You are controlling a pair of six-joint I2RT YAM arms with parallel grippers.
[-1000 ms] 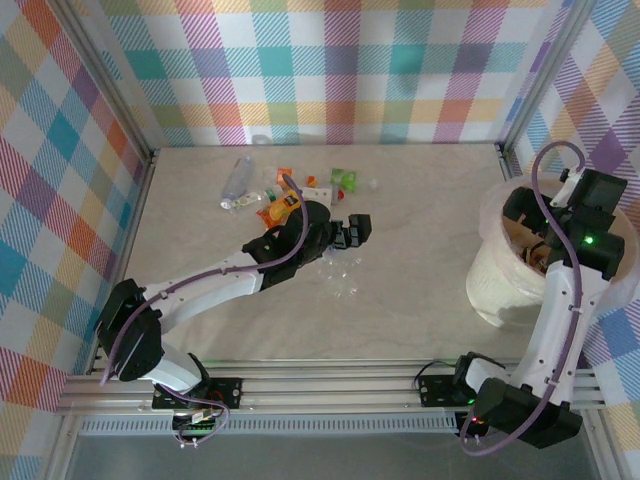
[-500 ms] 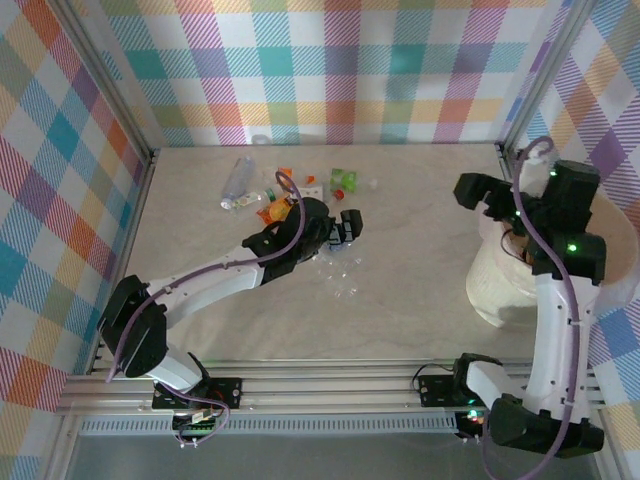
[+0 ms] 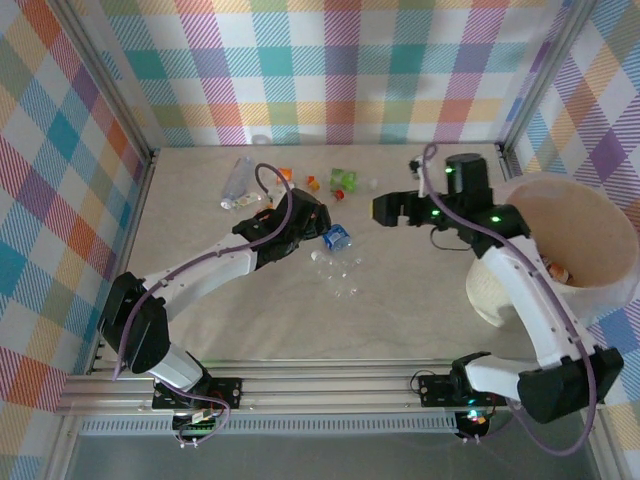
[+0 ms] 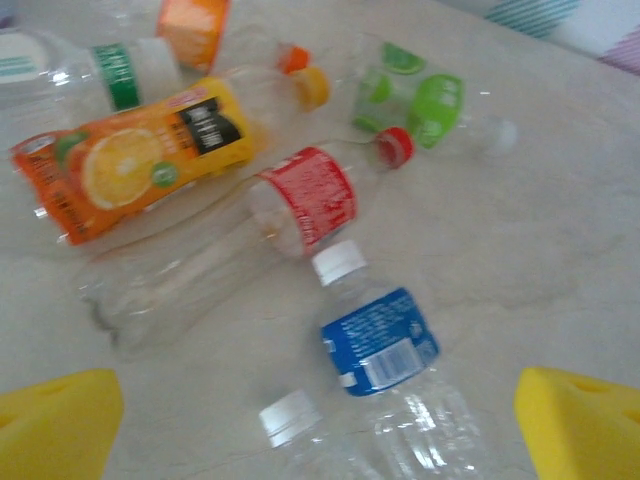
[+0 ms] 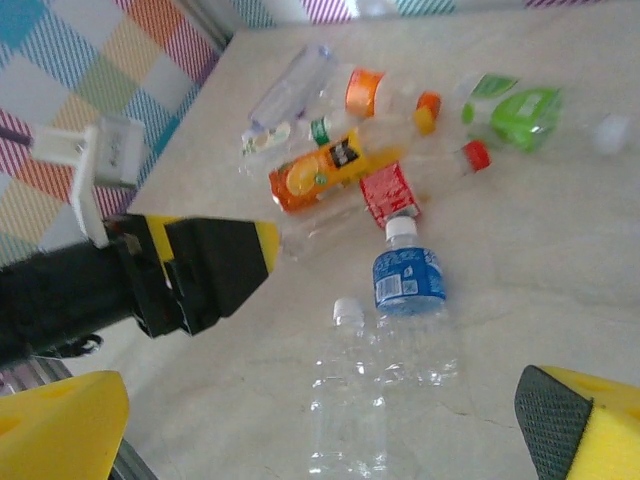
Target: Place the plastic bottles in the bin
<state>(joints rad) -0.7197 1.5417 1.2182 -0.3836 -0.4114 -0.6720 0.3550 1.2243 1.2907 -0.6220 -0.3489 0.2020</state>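
state: left gripper (image 4: 322, 432) and right gripper (image 3: 390, 208) both wide, empty | things: plastic bottles (image 3: 290, 190) heaped upper centre of top view, bin (image 3: 600, 190) at right edge | risk: both arms close on the blue-label bottle (image 4: 380, 340); fingers may clash, or knock round bottles rolling away

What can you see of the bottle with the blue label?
The blue-label bottle is clear ribbed plastic, apparently empty, with a white cap and a blue wrap label printed in white. It lies on its side on the table, its cap right by the red-label bottle. Another clear white-capped bottle lies alongside it. Nothing grips it.
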